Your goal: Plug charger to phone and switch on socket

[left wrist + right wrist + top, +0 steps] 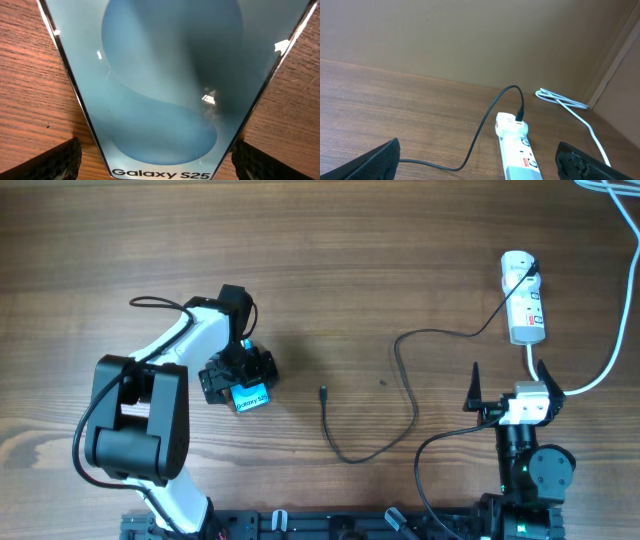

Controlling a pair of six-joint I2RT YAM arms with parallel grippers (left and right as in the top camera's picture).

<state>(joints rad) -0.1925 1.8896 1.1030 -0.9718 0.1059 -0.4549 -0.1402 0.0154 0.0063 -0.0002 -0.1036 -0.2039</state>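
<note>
progress check: thin black charger cable (512, 87) sits plugged into far end of white plastic power strip (523, 305). its metal-tipped connector (323, 392) lies loose on worktop, well apart from blue-screened galaxy s25 phone (165, 85). so phone end and switch still to do; switch state, can't tell. left jaws wide open, straddling phone, gripping nothing. right jaws wide open, empty, facing strip. brown wood-grain worktop (330, 260), plain tan wall (470, 30) behind.

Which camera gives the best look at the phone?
The left wrist view: the phone fills it, "Galaxy S25" readable. Overhead shows only a blue corner under the left gripper. The right wrist view misses it.
</note>
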